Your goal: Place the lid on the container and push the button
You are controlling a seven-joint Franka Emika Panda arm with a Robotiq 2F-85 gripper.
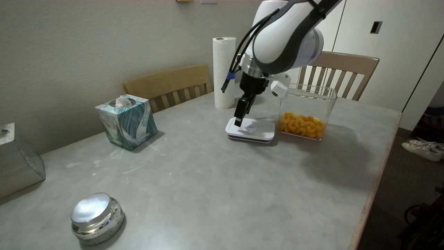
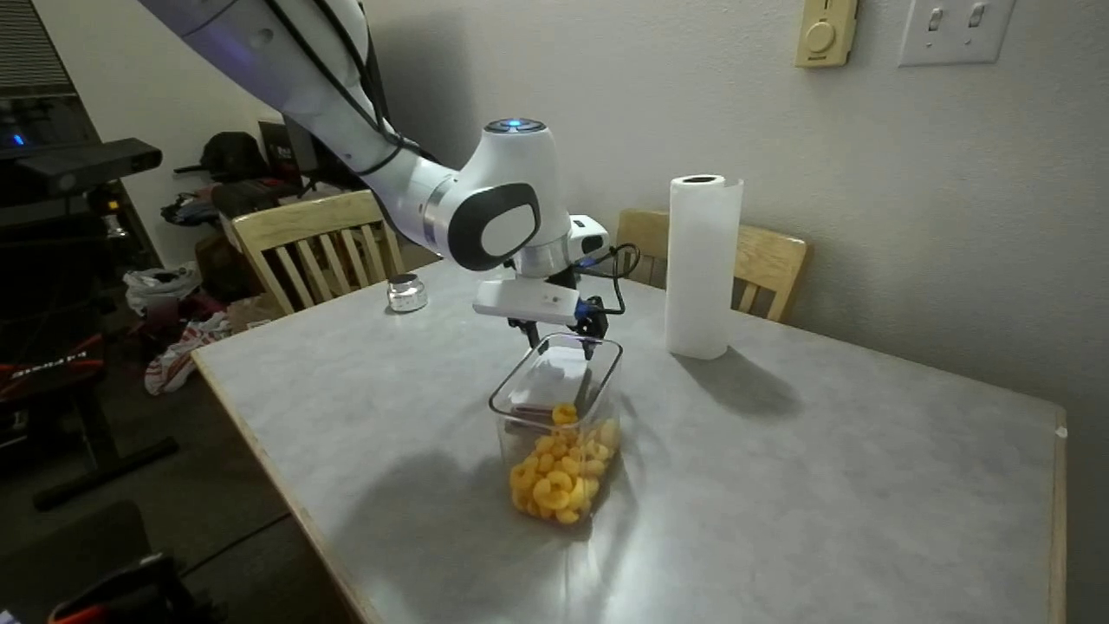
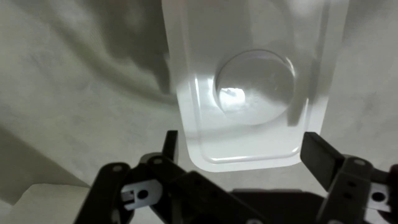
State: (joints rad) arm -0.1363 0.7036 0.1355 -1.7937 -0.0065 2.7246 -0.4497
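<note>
The white lid [image 1: 258,131] lies flat on the table beside the container; it fills much of the wrist view [image 3: 245,143]. Its round raised button [image 3: 256,90] faces up. The clear container [image 1: 329,104] stands upright and open-topped, with orange-yellow snacks in its bottom. In an exterior view the lid [image 2: 554,377] shows behind and through the container [image 2: 511,433]. My gripper [image 3: 241,136] is open and empty, pointing down just above one end of the lid. Its fingers are spread about as wide as the lid. Whether a fingertip touches the lid I cannot tell.
A paper towel roll [image 1: 223,74] stands behind the lid and gripper. A teal tissue box [image 1: 135,126], a grey box [image 1: 20,163] and a round shiny metal jar [image 1: 97,218] are on the table [image 1: 222,201]. Wooden chairs [image 2: 316,243] stand at its edges.
</note>
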